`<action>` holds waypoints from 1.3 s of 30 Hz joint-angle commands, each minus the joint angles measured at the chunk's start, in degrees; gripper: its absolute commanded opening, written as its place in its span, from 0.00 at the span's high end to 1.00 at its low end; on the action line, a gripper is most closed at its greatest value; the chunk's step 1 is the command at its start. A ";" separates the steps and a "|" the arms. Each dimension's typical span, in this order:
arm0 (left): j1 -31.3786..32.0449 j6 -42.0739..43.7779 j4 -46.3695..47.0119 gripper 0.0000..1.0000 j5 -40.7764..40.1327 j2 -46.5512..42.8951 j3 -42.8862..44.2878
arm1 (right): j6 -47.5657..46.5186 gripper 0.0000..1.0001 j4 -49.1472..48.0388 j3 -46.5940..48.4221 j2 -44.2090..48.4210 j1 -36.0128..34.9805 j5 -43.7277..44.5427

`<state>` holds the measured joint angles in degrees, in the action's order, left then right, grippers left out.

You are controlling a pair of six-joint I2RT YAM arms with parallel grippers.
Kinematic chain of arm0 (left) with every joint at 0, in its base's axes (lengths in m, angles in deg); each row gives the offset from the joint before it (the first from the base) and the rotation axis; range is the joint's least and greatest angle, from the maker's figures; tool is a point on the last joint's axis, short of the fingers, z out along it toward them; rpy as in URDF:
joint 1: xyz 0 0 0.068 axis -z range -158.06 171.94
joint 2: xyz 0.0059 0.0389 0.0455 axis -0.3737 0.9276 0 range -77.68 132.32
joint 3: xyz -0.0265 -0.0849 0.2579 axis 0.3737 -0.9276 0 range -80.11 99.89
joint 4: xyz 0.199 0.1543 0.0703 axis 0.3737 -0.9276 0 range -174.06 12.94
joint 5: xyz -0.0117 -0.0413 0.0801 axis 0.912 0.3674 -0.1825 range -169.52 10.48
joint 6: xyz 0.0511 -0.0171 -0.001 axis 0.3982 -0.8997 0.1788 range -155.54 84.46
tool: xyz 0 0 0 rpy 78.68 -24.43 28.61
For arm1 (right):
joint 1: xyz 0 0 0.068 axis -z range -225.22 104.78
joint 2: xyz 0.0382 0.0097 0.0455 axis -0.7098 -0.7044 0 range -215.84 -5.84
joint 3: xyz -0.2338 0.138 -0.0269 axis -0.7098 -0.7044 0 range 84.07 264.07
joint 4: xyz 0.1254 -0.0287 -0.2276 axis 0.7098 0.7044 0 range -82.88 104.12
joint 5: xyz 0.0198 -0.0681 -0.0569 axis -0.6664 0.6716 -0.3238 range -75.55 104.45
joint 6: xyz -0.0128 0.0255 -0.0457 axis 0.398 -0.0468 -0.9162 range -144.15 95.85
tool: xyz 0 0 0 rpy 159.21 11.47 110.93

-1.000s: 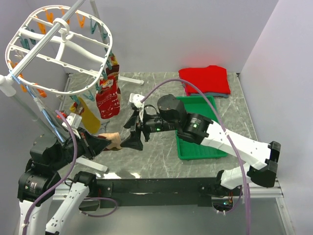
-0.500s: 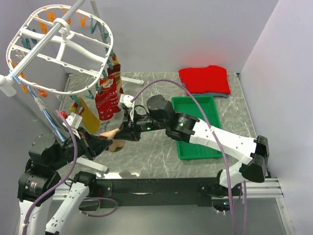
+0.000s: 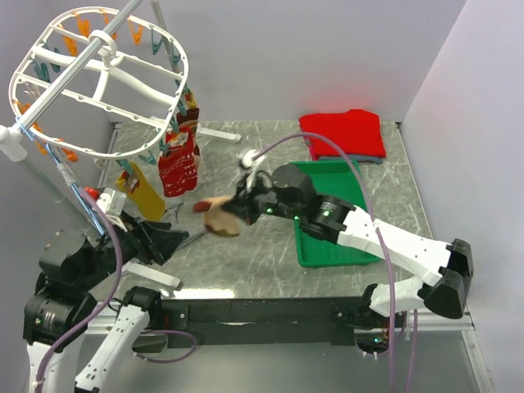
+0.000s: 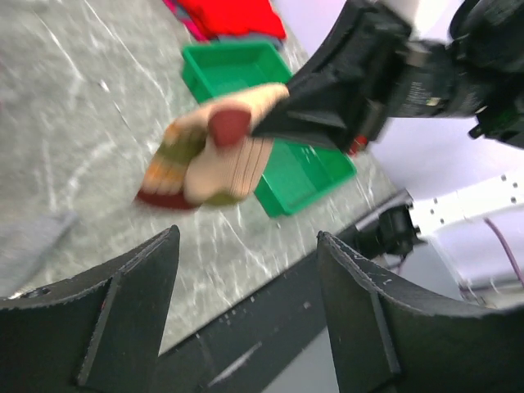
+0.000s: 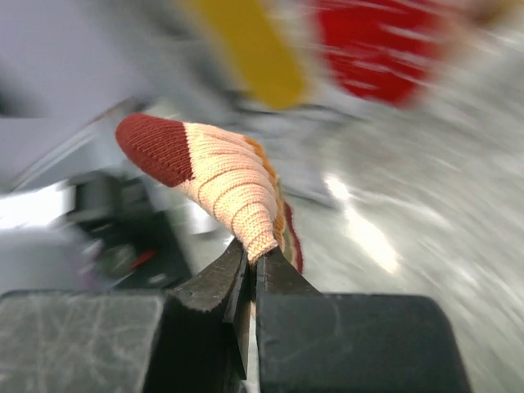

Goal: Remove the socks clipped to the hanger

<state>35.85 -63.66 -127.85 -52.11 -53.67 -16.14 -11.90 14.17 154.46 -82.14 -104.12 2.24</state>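
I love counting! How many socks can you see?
3: a peach sock pinched in the right gripper, a red sock and a yellow sock hanging from the hanger. More may hide behind the red.

One tan sock, centre of the right wrist view: ribbed knit cloth, matt, with a dark red toe. One hanger, upper left of the overhead view: white plastic, smooth, faintly glossy. The table: grey marbled top, polished, showed glare. One tray: green plastic, glossy. One folded red garment, upper right: soft matt cloth. The left gripper, fingers: black, matt, faintly scuffed.
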 commanded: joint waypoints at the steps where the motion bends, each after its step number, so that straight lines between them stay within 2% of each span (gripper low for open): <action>1: -0.03 0.17 1.74 0.28 -6.23 -2.47 4.41 | 5.58 1.00 3.93 -5.07 7.37 5.97 17.02; 2: -0.03 0.08 2.26 0.29 -6.32 -2.82 4.76 | 6.20 1.00 5.07 -5.78 8.17 8.85 21.22; 9: -0.03 -0.97 7.36 0.29 -7.03 -5.64 6.00 | 9.19 1.00 13.25 -13.86 14.85 21.34 29.50; 13: -0.03 -1.24 8.95 0.30 -7.91 -6.26 5.91 | 10.86 1.00 14.48 -17.65 16.70 25.57 31.98; 18: -0.03 -0.89 9.74 0.30 -9.22 -6.26 6.08 | 12.44 1.00 17.11 -20.11 14.07 29.44 35.93; 22: -0.03 -0.36 9.57 0.30 -9.75 -5.82 6.87 | 12.71 0.94 18.53 -20.99 11.43 31.38 39.19; 24: -0.03 0.34 8.43 0.30 -11.24 -5.12 7.92 | 11.92 0.87 20.01 -20.30 10.82 31.56 40.77; 26: 0.06 0.70 7.98 0.30 -12.21 -4.76 8.63 | 10.87 0.69 21.33 -19.24 9.59 31.39 40.51; 30: 0.15 -1.15 9.56 0.31 -12.84 -4.23 9.69 | 10.51 0.45 24.24 -16.17 8.18 29.11 41.11; 31: 0.15 -1.41 11.39 0.31 -10.92 -4.50 9.25 | 10.95 0.32 24.50 -15.90 8.52 28.32 41.56; 33: 0.24 -2.02 12.20 0.31 -9.76 -5.20 7.94 | 12.17 0.26 25.03 -15.20 9.31 26.47 42.44; 34: 0.50 -2.20 12.29 0.30 -9.58 -5.46 7.67 | 12.27 0.20 25.03 -15.28 10.10 25.85 42.70; 36: 0.85 -2.29 11.94 0.30 -9.93 -5.99 7.58 | 12.79 0.19 25.38 -14.76 10.72 24.36 43.32; 38: 1.20 -2.21 11.07 0.30 -10.89 -5.82 8.28 | 12.27 0.09 25.82 -13.44 10.46 19.97 45.34; 39: 1.47 -2.12 10.62 0.30 -10.90 -5.47 9.41 | 10.97 0.08 25.04 -12.05 9.77 17.96 45.34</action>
<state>36.58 -65.21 -118.32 -62.92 -59.18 -8.40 -0.20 39.19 137.48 -73.24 -80.60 43.71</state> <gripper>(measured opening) 0.701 0.892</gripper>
